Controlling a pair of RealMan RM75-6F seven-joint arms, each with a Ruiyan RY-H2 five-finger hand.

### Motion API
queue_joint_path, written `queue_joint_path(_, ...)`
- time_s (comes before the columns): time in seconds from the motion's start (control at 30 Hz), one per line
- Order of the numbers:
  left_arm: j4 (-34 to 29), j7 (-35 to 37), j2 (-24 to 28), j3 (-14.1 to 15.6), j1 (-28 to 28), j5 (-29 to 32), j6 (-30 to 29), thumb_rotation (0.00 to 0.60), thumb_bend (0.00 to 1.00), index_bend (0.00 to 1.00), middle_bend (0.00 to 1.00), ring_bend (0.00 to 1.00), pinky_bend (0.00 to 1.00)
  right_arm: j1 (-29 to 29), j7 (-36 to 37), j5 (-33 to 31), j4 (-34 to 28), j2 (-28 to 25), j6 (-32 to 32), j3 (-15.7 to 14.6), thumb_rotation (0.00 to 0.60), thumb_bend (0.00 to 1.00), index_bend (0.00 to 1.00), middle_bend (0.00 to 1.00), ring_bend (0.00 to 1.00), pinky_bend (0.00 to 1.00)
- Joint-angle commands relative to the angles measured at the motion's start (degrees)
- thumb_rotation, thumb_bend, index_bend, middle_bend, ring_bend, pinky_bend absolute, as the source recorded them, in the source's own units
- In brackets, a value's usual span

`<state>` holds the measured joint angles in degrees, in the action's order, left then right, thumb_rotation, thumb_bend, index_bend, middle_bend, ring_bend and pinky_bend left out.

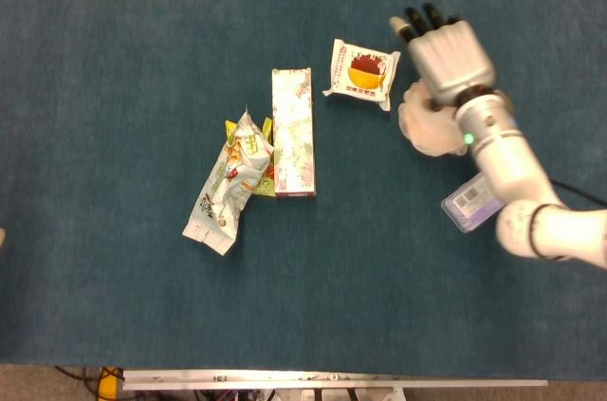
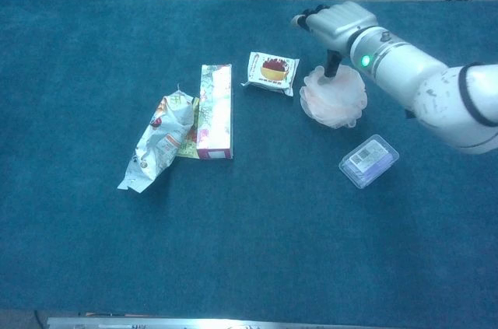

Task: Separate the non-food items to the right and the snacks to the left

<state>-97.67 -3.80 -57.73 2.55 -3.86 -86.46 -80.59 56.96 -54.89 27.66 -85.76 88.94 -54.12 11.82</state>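
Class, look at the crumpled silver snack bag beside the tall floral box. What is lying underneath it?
A yellow packet pokes out from under the silver snack bag, against the floral box. Only its yellow edges show; the rest is covered, so its label and full shape cannot be seen.

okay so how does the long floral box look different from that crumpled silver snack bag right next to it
The floral box is a stiff, straight-edged rectangle, while the silver snack bag is crumpled and irregular. The box is pale pink and green with a flower print; the bag is shiny silver with colourful graphics. The box lies squarely up the table; the bag lies slanted. Both lie flat on the blue table, side by side, left of the other items.
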Motion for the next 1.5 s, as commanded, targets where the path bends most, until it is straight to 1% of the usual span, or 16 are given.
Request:
queue_joint_path(0.03,0.13,0.07,-0.21,0.02,-0.15,-0.06,0.27,0.6,0.23,0.0,0.01,0.0,0.03,-0.1,-0.49,-2.99,-5.87,-6.16,-0.61,-0.8,0.6,0.0,0.0,0.09,0.05,0.27)
queue_joint_path(0.13,0.02,-0.13,-0.26,-0.09,-0.34,-0.13,0.42,0.6,0.23,0.0,0.01,0.0,0.03,-0.44,1.01,-2.76,-7.9,-9.07,-0.53,-1.3,0.6,0.0,0.0,0.09,0.05,0.27)
queue_joint_path(0.27,-0.1,-0.37,-0.29,-0.08,-0.36,0.22,0.72,0.6,0.23,0.0,0.01,0.0,0.03,-0.2,1.68,-2.79,-8.81,-10.72,0.19,-2.66,0.6,0.0,0.0,0.09,0.05,0.27)
queue_joint_path(0.37,-0.03,-0.43,-0.4,-0.05,-0.3,0.24,0.69,0.6,0.23,0.0,0.01,0.0,0.03,-0.02,2.01,-1.81,-9.02,-10.85,0.09,-3.93,0.6,0.0,0.0,0.09,0.05,0.27)
queue_joint_path(0.47,-0.07,-0.44,-0.47,-0.09,-0.38,0.35,0.85,0.6,0.23,0.0,0.01,0.0,0.03,-1.2,7.07,2.0,-8.71,-9.92,1.2,-3.47,0.6,0.0,0.0,0.09,0.06,0.27)
queue_joint_path(0.53,-0.07,-0.53,-0.47,0.0,-0.37,0.15,0.83,0.6,0.23,0.0,0.01,0.0,0.03,-1.8,10.55,5.3,-8.49,-10.01,3.47,-3.41,0.6,0.0,0.0,0.11,0.07,0.28)
queue_joint_path(0.6,-0.14,-0.58,-0.37,0.08,-0.29,0.03,0.71,0.6,0.23,0.0,0.01,0.0,0.03,-1.99,13.27,7.77,-8.52,-10.57,6.21,-3.43,0.6,0.0,0.0,0.13,0.11,0.31)
queue_joint_path(0.7,-0.27,-0.57,-0.16,0.02,-0.11,0.18,0.43,0.6,0.23,0.0,0.01,0.0,0.03,-1.57,16.02,10.38,-8.77,-11.9,10.92,-4.26,0.6,0.0,0.02,0.16,0.15,0.32)
queue_joint_path(0.8,-0.38,-0.66,-0.18,0.06,-0.08,0.26,0.49,0.6,0.23,0.0,0.01,0.0,0.03,-0.05,16.41,9.87,-8.68,-13.06,15.54,-6.47,0.6,0.0,0.04,0.18,0.15,0.32)
queue_joint_path(0.93,-0.57,-0.98,-0.25,0.19,-0.13,-0.05,0.59,0.6,0.23,0.0,0.01,0.0,0.03,2.45,17.65,6.85,-8.87,-14.49,21.51,-9.61,0.6,0.0,0.05,0.19,0.15,0.33)
queue_joint_path(1.03,-0.8,-1.19,-0.14,0.13,-0.2,-0.07,0.59,0.6,0.23,0.0,0.01,0.0,0.03,3.43,19.16,6.43,-10.23,-16.29,22.84,-11.18,0.6,0.0,0.1,0.25,0.2,0.33)
queue_joint_path(1.13,-0.85,-1.36,-0.08,0.1,-0.22,0.13,0.72,0.6,0.23,0.0,0.01,0.0,0.03,2.74,21.18,8.7,-13.63,-19.64,22.15,-12.38,0.6,0.0,0.14,0.3,0.27,0.41)
queue_joint_path(1.27,-0.81,-1.49,-0.36,0.06,-0.53,0.2,1.28,0.6,0.23,0.0,0.01,0.0,0.03,0.97,24.13,12.15,-17.68,-24.3,21.61,-13.7,0.6,0.0,0.15,0.31,0.32,0.45)
queue_joint_path(1.3,-0.83,-1.56,-0.44,0.05,-0.64,0.19,1.46,0.6,0.23,0.0,0.01,0.0,0.03,0.41,25.17,12.9,-18.52,-25.41,21.49,-13.77,0.6,0.0,0.15,0.32,0.35,0.48)
queue_joint_path(1.43,-0.79,-1.88,-0.71,-0.01,-1.05,0.19,2.05,0.6,0.23,0.0,0.01,0.0,0.03,-2.92,30.4,17.7,-20.97,-29.61,19.7,-12.86,0.6,0.0,0.16,0.34,0.47,0.59)
queue_joint_path(1.5,-0.87,-2.03,-0.76,-0.07,-1.2,0.17,2.18,0.6,0.23,0.0,0.01,0.0,0.03,-4.77,33.35,20.58,-21.6,-31.37,18.82,-12.19,0.6,0.0,0.16,0.35,0.5,0.62)
